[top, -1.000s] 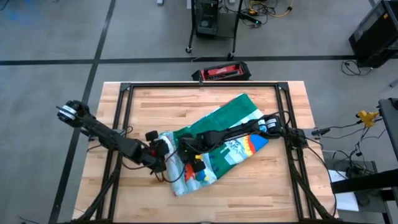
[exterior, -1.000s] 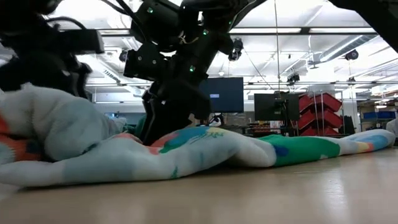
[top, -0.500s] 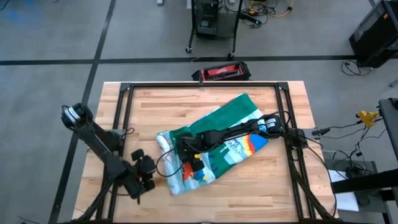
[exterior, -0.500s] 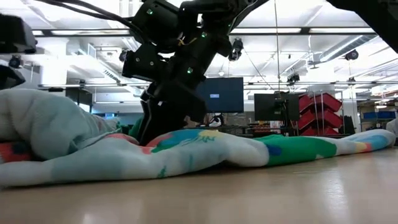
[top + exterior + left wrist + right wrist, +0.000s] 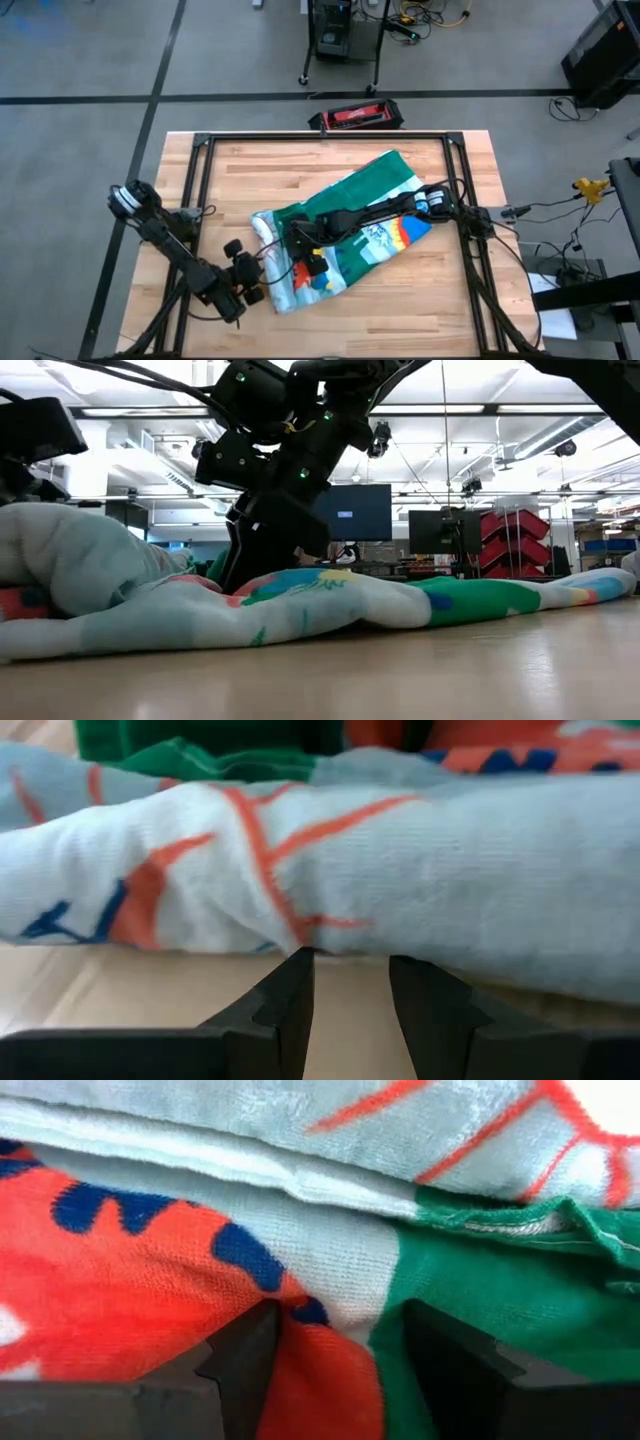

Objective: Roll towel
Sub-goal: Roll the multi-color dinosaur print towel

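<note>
The towel [image 5: 345,230] lies bunched in a diagonal heap across the middle of the wooden table [image 5: 420,310], its green back showing toward the far end and the printed, rolled part at the near-left end. From table height it is a long soft ridge [image 5: 300,610], thickest at the rolled end.

The left gripper [image 5: 245,278] sits low by the table's near-left part, just beside the rolled end of the towel. A second ago it was up against that end; half a second ago it had pulled back toward the table edge; now it has come in again. Its fingers [image 5: 285,1005] stand a narrow way apart with bare wood between them, tips right at the cloth, holding nothing.

The right gripper [image 5: 305,245] has not moved across these moments: it is pressed down into the towel just behind the roll. Its fingers [image 5: 245,1355] are spread fairly wide with orange and green cloth bulging between them; I cannot tell whether they pinch it.
</note>
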